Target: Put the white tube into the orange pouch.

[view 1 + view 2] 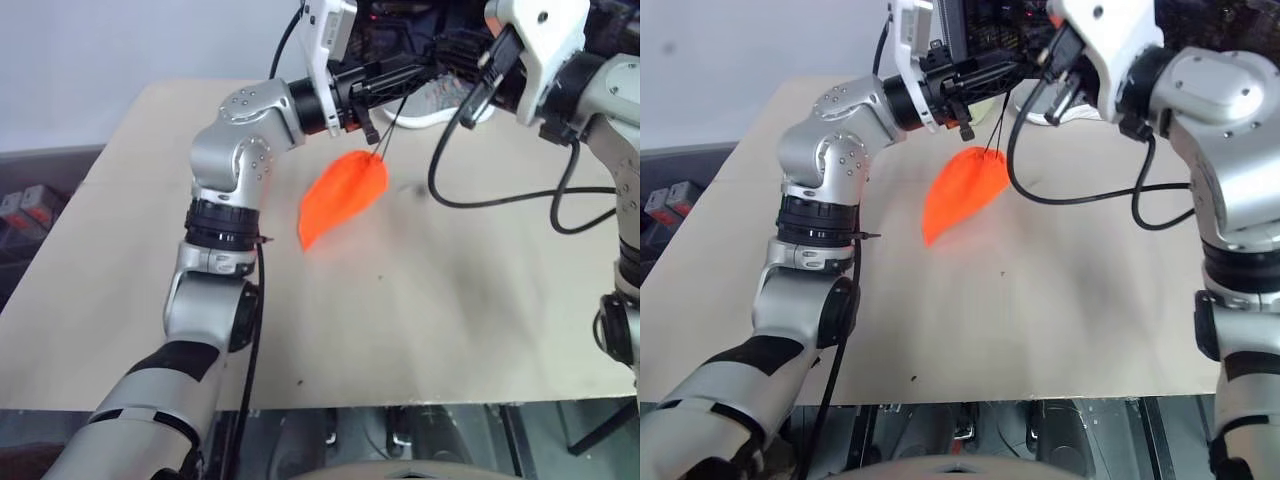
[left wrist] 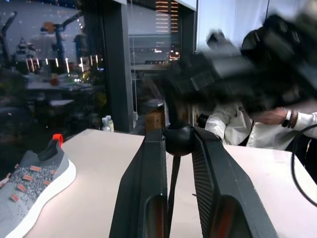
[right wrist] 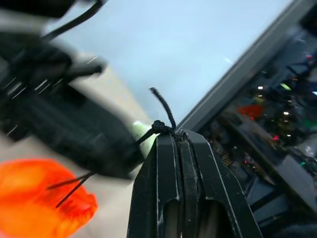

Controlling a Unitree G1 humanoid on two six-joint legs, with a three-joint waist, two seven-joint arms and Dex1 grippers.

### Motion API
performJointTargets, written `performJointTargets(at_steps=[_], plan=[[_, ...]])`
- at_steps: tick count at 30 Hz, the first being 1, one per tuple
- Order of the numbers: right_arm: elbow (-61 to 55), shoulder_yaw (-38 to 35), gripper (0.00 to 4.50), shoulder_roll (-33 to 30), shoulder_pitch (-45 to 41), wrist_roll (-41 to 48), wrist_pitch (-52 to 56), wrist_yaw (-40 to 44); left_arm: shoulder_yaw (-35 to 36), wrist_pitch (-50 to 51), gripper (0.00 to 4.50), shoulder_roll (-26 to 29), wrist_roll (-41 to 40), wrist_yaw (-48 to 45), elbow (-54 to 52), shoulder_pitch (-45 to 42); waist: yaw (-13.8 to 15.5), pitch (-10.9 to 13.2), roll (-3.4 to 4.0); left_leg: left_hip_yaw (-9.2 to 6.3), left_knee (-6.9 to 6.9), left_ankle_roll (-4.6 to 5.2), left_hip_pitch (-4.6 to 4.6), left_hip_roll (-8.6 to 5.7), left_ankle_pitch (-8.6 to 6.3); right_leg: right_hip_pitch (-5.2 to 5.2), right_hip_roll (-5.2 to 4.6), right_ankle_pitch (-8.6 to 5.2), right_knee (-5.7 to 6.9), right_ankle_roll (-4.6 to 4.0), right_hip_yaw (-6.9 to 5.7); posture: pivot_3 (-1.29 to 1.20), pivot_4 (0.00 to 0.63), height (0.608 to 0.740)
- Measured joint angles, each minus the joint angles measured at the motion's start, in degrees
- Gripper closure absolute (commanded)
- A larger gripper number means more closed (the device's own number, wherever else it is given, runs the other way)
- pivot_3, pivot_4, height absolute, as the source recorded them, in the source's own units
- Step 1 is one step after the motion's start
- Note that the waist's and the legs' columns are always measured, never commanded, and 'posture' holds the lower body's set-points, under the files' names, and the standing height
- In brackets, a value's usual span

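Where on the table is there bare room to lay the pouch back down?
The table is bare in front of the hanging orange pouch, between both arms, to its near edge. The far side is crowded: both pincers, cord, shoe.

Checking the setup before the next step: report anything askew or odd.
The orange pouch hangs off the table by its thin dark cord, pinched between both grippers' fingers: left gripper, right gripper. It dangles tilted with its mouth drawn shut. A grey shoe lies on the table. Nothing spilled.

Shoe (image 2: 29, 193) cut off by frame edge
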Motion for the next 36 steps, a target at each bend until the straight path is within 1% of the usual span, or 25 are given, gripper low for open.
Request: performJointTargets(at_steps=[1,3,6,8,14,18,20,22,23,24,25,26,28,29,30,31,32,33,34,36], plan=[[0.9,-0.4,4.5,0.5,-0.8,-0.3,-0.3,-1.0,-0.2,0.0,4.31,0.4,0.6,-0.1,0.0,0.9,-0.1,0.0,0.01,0.01,-0.01,0.0,0.02,0.0,0.0,0.0,0.0,0.03,0.01,-0.05,0.01,0.0,0.15,0.74],[2.9,-2.0,4.5,1.6,-2.5,-0.9,-1.2,-3.7,-2.1,-0.9,4.31,2.1,3.2,-0.4,0.0,6.0,-0.4,0.0,0.02,0.01,-0.02,0.0,0.02,0.0,0.0,0.0,0.0,0.1,0.03,-0.16,0.02,0.0,0.15,0.74],[4.2,-3.6,4.5,1.7,-3.0,-1.8,-2.1,-6.0,-3.8,-1.2,4.31,2.7,6.0,0.3,0.7,12.8,-0.6,0.0,0.0,0.0,-0.02,0.0,-0.03,0.0,0.0,0.0,-0.01,0.1,0.0,-0.17,-0.01,0.0,0.15,0.74],[5.4,-3.8,4.5,1.7,-3.0,-2.0,-2.1,-6.5,-4.2,-1.9,4.31,2.6,6.9,1.4,0.7,15.1,-0.6,0.0,-0.03,0.01,0.0,0.0,-0.07,0.0,0.0,-0.03,-0.02,0.11,-0.01,-0.17,0.0,0.0,0.15,0.74],[6.8,-4.1,4.5,1.0,-3.0,-2.7,-2.4,-7.9,-4.2,-4.6,4.31,2.0,8.8,4.3,0.3,15.5,-0.9,0.0,-0.02,0.01,-0.01,0.0,-0.02,0.01,0.0,-0.02,-0.03,0.11,0.01,-0.17,0.01,0.0,0.15,0.74],[7.0,-5.0,4.5,-1.3,-2.0,-3.4,-3.1,-8.8,-4.5,-7.8,4.31,0.5,10.7,5.5,5.7,11.6,-0.8,0.0,-0.02,0.01,0.0,0.0,-0.02,0.0,0.0,-0.01,-0.03,0.1,0.0,-0.16,-0.01,0.0,0.15,0.74],[6.5,-6.6,4.5,-3.3,0.8,-4.1,-3.4,-9.1,-4.7,-9.3,4.31,0.0,11.7,5.2,7.5,10.2,-0.7,0.0,-0.04,0.01,-0.02,0.01,-0.03,-0.02,-0.01,0.02,-0.04,0.1,-0.04,-0.16,-0.01,0.0,0.15,0.74],[5.3,-9.3,4.5,-5.2,6.6,-4.6,-2.3,-9.9,-5.9,-11.4,4.31,-2.2,12.8,4.5,10.6,9.8,-0.6,0.0,-0.04,0.03,-0.03,0.01,-0.04,-0.09,-0.01,0.01,-0.08,0.1,-0.04,-0.16,0.02,0.0,0.15,0.74],[5.0,-9.9,4.5,-5.3,8.1,-4.7,-1.8,-10.2,-6.6,-11.7,4.31,-3.0,13.1,4.2,11.7,9.8,-0.5,0.0,-0.04,0.02,-0.03,0.02,-0.03,-0.09,-0.01,0.01,-0.08,0.1,-0.02,-0.16,0.01,0.0,0.15,0.74],[3.6,-11.1,4.5,-5.5,10.7,-4.7,-0.5,-10.7,-7.4,-12.3,3.29,-4.6,13.7,3.7,13.7,9.8,-0.5,0.0,-0.04,0.06,-0.06,0.02,-0.04,-0.1,-0.01,-0.02,-0.07,0.1,-0.03,-0.15,0.04,0.0,0.15,0.74],[1.9,-12.2,4.5,-5.5,13.3,-4.6,0.6,-11.2,-8.2,-13.2,3.02,-6.0,14.2,3.6,15.6,9.8,-0.5,0.0,-0.04,0.02,-0.04,0.02,-0.02,-0.09,-0.01,0.0,-0.06,0.1,-0.01,-0.14,0.01,0.0,0.15,0.74],[0.8,-12.9,4.5,-5.5,15.2,-4.5,1.5,-11.5,-8.9,-13.6,2.57,-6.6,14.9,3.5,17.3,9.9,-0.5,0.0,-0.03,0.04,-0.05,0.01,-0.03,-0.08,-0.01,-0.03,-0.05,0.1,0.0,-0.15,0.02,0.0,0.15,0.74],[-3.3,-15.3,3.88,-5.4,22.2,-4.0,3.0,-11.7,-8.9,-14.7,1.58,-7.0,15.1,3.0,19.3,11.0,-0.9,0.0,-0.04,0.07,-0.09,0.0,-0.01,0.02,-0.01,-0.06,0.02,0.09,-0.01,-0.14,0.06,0.0,0.15,0.74],[-3.9,-15.5,3.56,-5.1,24.9,-3.9,3.3,-11.7,-8.8,-14.8,1.17,-6.8,15.1,2.8,19.5,11.5,-1.1,0.0,-0.04,0.12,-0.09,0.0,-0.01,0.04,-0.01,-0.1,0.02,0.09,0.01,-0.14,0.1,0.0,0.15,0.74],[-4.1,-15.6,3.08,-4.8,27.0,-3.9,3.6,-11.7,-8.5,-14.9,0.67,-6.6,15.0,2.7,19.4,11.8,-1.2,0.1,-0.03,0.16,-0.11,0.0,0.01,0.06,0.0,-0.13,0.03,0.09,0.02,-0.13,0.15,0.0,0.15,0.74],[-5.2,-15.7,2.86,-4.5,31.6,-3.8,3.5,-11.4,-7.8,-14.9,0.49,-5.8,14.6,2.2,17.9,12.9,-1.3,0.1,-0.03,0.18,-0.1,0.0,0.02,0.1,0.0,-0.14,0.04,0.0,0.03,0.02,0.16,0.0,0.15,0.74],[-5.2,-15.7,2.23,-4.3,32.7,-3.7,3.5,-11.2,-7.4,-14.9,0.03,-5.4,14.6,1.9,17.4,13.3,-1.3,0.1,-0.02,0.2,-0.09,0.0,0.04,0.1,0.0,-0.15,0.05,-0.01,0.04,0.02,0.2,0.0,0.15,0.74],[-5.9,-15.8,2.02,-4.0,35.0,-3.7,3.1,-11.0,-6.6,-14.8,0.0,-4.6,14.1,1.8,15.9,14.3,-1.3,0.1,-0.02,0.22,-0.1,0.0,0.04,0.1,0.0,-0.17,0.06,-0.01,0.04,0.03,0.23,0.0,0.15,0.74],[-8.3,-16.2,1.66,-3.9,39.2,-3.6,2.1,-10.5,-5.8,-14.6,0.0,-3.2,13.3,1.6,11.8,16.6,-1.3,0.0,-0.02,0.21,-0.11,-0.01,0.03,0.14,0.0,-0.18,0.06,-0.01,0.04,0.02,0.24,0.0,0.15,0.74],[-11.9,-16.7,0.65,-3.4,47.3,-2.8,1.2,-9.2,-3.1,-14.0,0.0,1.2,12.0,1.3,5.9,21.0,-1.3,0.0,-0.02,0.2,-0.14,-0.02,0.03,0.15,-0.01,-0.2,0.08,0.04,0.05,-0.07,0.3,0.0,0.15,0.74]])
